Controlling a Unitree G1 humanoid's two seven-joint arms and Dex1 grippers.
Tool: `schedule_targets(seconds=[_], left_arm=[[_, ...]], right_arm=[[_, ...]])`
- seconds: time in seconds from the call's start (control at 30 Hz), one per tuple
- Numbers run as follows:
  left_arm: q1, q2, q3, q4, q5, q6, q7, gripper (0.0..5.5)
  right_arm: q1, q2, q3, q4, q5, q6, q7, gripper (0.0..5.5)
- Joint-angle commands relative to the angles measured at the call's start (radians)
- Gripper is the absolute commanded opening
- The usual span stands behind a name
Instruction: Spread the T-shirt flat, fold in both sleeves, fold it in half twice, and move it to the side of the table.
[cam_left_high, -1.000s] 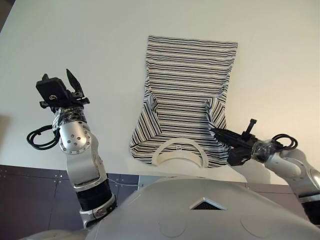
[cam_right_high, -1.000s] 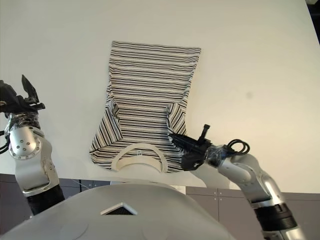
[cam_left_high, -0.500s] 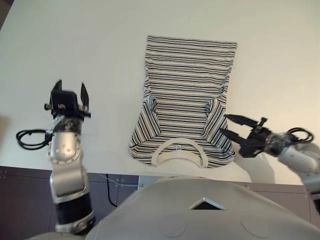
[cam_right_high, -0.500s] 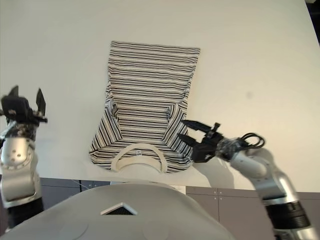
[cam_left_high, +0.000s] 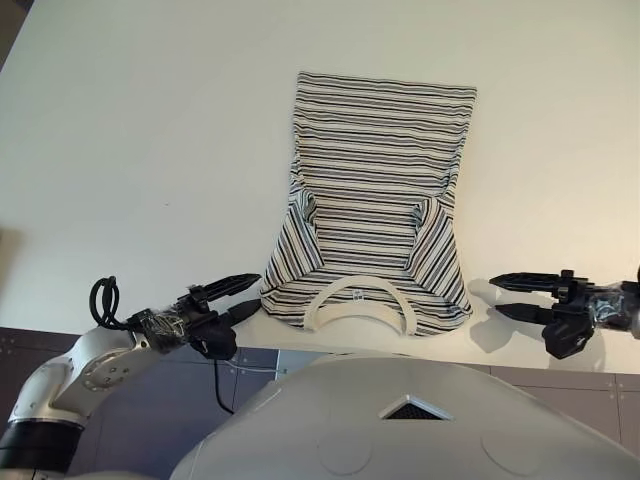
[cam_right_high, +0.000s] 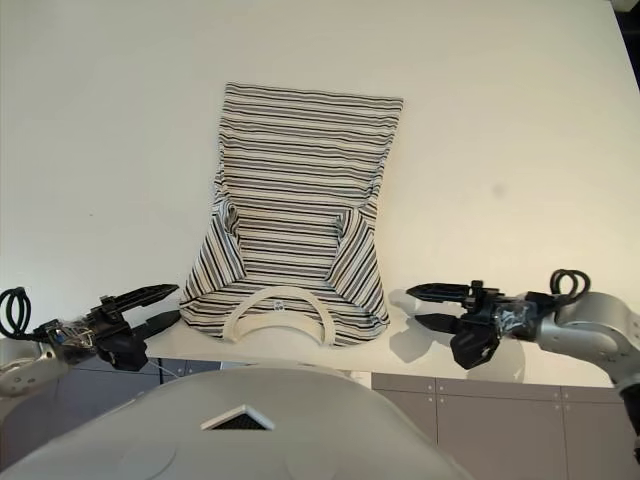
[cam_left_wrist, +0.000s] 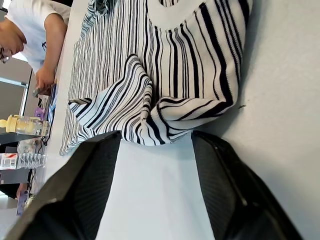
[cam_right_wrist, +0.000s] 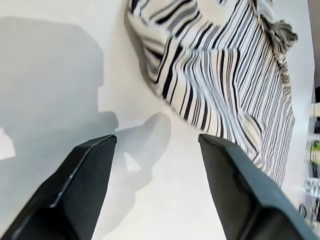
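Observation:
The black-and-white striped T-shirt (cam_left_high: 375, 190) lies on the white table (cam_left_high: 150, 150) with both sleeves folded in and its white collar (cam_left_high: 357, 303) at the near edge. My left gripper (cam_left_high: 252, 293) is open, low at the table's near edge, pointing at the shirt's near-left corner and just short of it. In the left wrist view the shirt's shoulder (cam_left_wrist: 165, 75) lies right beyond the fingers (cam_left_wrist: 95, 190). My right gripper (cam_left_high: 495, 296) is open, a little to the right of the near-right corner, with the shirt (cam_right_wrist: 215, 65) ahead of its fingers (cam_right_wrist: 85, 175).
White tabletop stretches wide on both sides of the shirt. The table's near edge (cam_left_high: 120, 335) runs just under both grippers. Bottles (cam_left_wrist: 20, 125) stand beyond the table's far side in the left wrist view.
The right gripper drew back to the right off the shirt's near-right corner and opened. The left gripper swung down from mid-left of the table to the near-left corner.

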Motion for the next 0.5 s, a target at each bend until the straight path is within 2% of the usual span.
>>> schedule_targets(seconds=[0.03,0.17,0.4,0.5], left_arm=[[-0.110,0.051,-0.070,0.110,0.100,-0.028,-0.041,2.65],[-0.207,0.050,-0.149,0.142,0.100,-0.075,-0.056,2.65],[-0.239,0.066,-0.237,0.154,0.098,-0.118,-0.057,2.65],[-0.275,0.064,-0.250,0.195,0.114,-0.128,-0.047,2.07]], right_arm=[[-0.016,-0.022,0.060,-0.043,0.038,0.007,0.032,3.04],[-0.020,0.015,0.109,-0.097,0.064,0.068,0.049,3.04],[-0.022,0.068,0.130,-0.139,0.065,0.152,0.042,3.04],[0.001,0.064,0.127,-0.148,0.065,0.161,0.042,2.45]])
